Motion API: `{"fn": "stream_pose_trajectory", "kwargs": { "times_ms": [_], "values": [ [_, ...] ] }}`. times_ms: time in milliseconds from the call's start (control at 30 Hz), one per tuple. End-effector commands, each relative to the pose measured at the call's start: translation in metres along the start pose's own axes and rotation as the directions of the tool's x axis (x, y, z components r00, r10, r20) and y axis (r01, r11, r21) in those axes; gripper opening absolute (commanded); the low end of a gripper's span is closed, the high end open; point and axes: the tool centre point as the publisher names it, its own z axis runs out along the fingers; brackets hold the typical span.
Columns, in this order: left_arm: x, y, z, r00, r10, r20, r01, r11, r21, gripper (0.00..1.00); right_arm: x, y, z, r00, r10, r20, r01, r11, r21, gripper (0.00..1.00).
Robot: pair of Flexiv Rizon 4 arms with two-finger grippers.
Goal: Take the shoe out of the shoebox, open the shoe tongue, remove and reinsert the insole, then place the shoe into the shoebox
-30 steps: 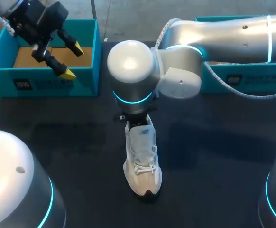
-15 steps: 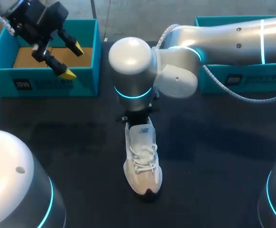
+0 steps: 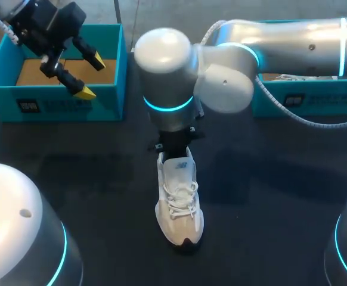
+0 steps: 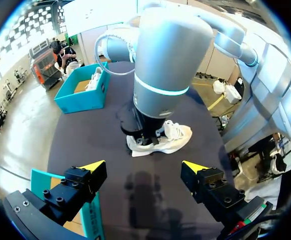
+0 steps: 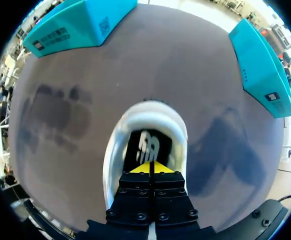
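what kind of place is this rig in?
Probably a robot manipulation lab bench: a black table, a teal left shoebox and right shoebox at the back, and a white sneaker mid-table with the right end effector at its opening.

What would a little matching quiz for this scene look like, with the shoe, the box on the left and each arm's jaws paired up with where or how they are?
Things:
1. shoe
2. left shoebox
3. left arm's jaws
4. right arm's jaws

Descriptions:
A. wide open, up by the left shoebox
B. closed together, at the shoe's opening
C. white, laced, standing on the dark table
D. teal, with a bare brown floor inside

Pairs: 1-C, 2-D, 3-A, 4-B
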Motion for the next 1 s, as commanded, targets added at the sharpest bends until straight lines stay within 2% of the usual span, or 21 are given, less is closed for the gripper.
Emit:
{"fn": "stream_pose_trajectory", "kwargs": {
  "times_ms": [33, 200, 500, 1000],
  "values": [
    [-0.001, 0.0, 0.0, 1.0, 0.0, -0.001, 0.0, 1.0, -0.003, 1.0, -0.01, -0.003, -0.006, 0.998, -0.008, -0.055, 0.012, 0.997, 0.073, 0.0],
    [-0.001, 0.0, 0.0, 1.0, 0.0, -0.001, 0.0, 1.0, -0.003, 1.0, -0.009, -0.011, -0.015, 0.999, 0.007, -0.044, -0.001, 0.991, 0.13, 0.0],
    [-0.001, 0.0, 0.0, 1.0, 0.0, -0.001, 0.0, 1.0, -0.003, 1.0, 0.006, -0.023, -0.026, 0.996, 0.047, -0.075, -0.03, 0.976, 0.214, 0.0],
    [-0.001, 0.0, 0.0, 1.0, 0.0, -0.001, 0.0, 1.0, -0.003, 1.0, 0.014, -0.033, -0.012, 0.994, 0.061, -0.09, -0.029, 0.946, 0.323, 0.0]
  ]
}}
